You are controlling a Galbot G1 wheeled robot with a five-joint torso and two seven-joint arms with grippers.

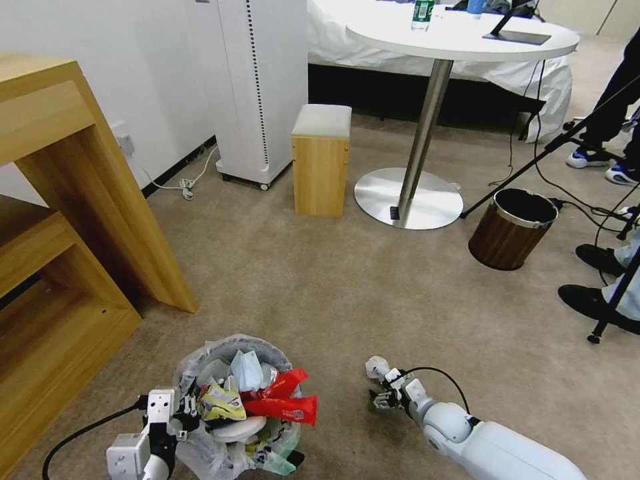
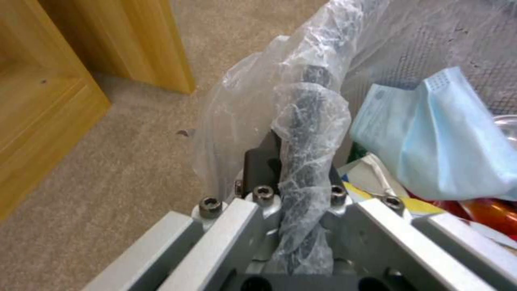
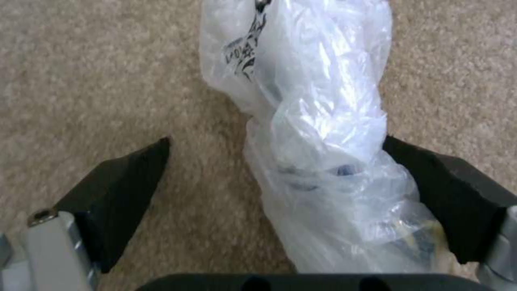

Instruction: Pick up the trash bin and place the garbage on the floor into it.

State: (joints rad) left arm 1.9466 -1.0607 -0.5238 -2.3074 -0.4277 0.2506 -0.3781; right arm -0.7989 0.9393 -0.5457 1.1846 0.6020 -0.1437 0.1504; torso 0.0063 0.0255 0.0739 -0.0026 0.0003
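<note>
Bin (image 1: pixel 230 407) first: it sits low on my left, a small round one lined with a crinkly clear bag, over the beige carpet (image 1: pixel 347 293) beside a wooden shelf unit (image 1: pixel 60 267). My left jaws (image 1: pixel 175 421) are clamped on its near rim, one pad inside and one outside, with the bag bunched over the dark rim (image 2: pixel 307 121) between them. Whether the bin rests on the floor or hangs just above it I cannot tell.

It is already heaped nearly full: a pale blue mask (image 1: pixel 248 369), two red wrappers (image 1: pixel 283 400), a yellow printed packet (image 1: pixel 220 402), and something white and flat below them.

My right jaws (image 1: pixel 381 393) are down at the carpet, well apart from the bin. They stand open, and a crumpled clear plastic wrapper (image 3: pixel 318 153) with black print lies between the pads (image 3: pixel 127 182). It touches one pad and sits clear of the other.

By my judgement most of the job is done. This wrapper is the only litter I can find on the floor, and it is not yet gripped. Closing, lifting and dropping it in the bin remain.
</note>
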